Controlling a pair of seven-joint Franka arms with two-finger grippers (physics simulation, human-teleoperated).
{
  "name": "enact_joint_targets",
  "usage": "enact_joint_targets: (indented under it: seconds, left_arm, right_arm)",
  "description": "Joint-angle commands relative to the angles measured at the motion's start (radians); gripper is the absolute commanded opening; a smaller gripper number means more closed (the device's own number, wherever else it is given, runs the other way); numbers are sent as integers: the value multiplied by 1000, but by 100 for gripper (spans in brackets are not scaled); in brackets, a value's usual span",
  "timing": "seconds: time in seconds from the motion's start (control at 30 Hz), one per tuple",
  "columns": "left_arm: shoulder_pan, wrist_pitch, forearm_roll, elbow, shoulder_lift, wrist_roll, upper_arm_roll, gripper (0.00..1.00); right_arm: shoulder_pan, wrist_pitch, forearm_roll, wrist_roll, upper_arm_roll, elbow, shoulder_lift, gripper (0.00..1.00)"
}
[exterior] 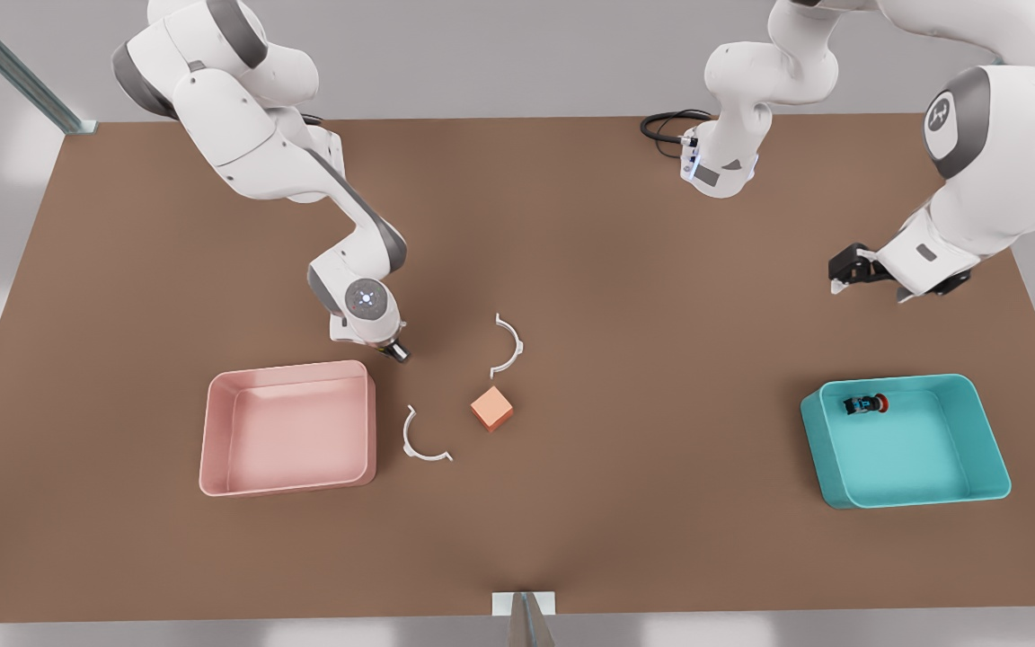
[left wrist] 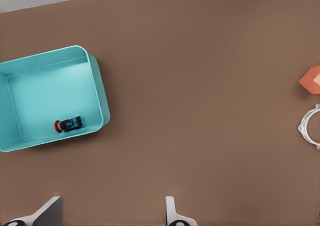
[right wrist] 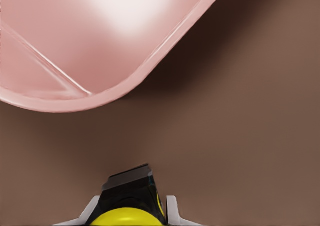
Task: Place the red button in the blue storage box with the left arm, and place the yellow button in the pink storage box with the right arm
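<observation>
Now the right gripper (exterior: 396, 350), fingers closed on the yellow-capped black button (right wrist: 131, 206), hangs just beside the shallow pink plastic storage box (exterior: 288, 429); carry it fully over the rim w/o clipping, then release low. Left gripper (exterior: 850, 274) waits spread, empty, near the teal-blue storage box (exterior: 908, 440) holding the red-capped button (exterior: 866, 405).

Red button (exterior: 866, 405) on its side in blue box (exterior: 976, 413); yellow button (right wrist: 131, 208) apparently beside pink box (exterior: 212, 422).

Bright, even overhead light casts soft shadows on the table (exterior: 571, 225); glare whitens the pink box (right wrist: 125, 15) floor.
</observation>
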Motion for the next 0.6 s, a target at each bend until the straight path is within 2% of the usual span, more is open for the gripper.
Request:
enact_joint_targets:
  seconds: [0.0, 0.43, 0.57]
  left_arm:
    - [4, -14, 1, 0, 2, -173, -1, 100]
    - [13, -6, -1, -33, -26, -96, 3, 100]
    - [11, 4, 1, -32, -15, -96, 3, 100]
  right_arm:
    - [-2, 7, -5, 80, 0, 2, -2, 21]
    - [-4, -152, 39, 74, 37, 132, -46, 21]
    - [-60, -180, 76, 55, 95, 180, -54, 21]
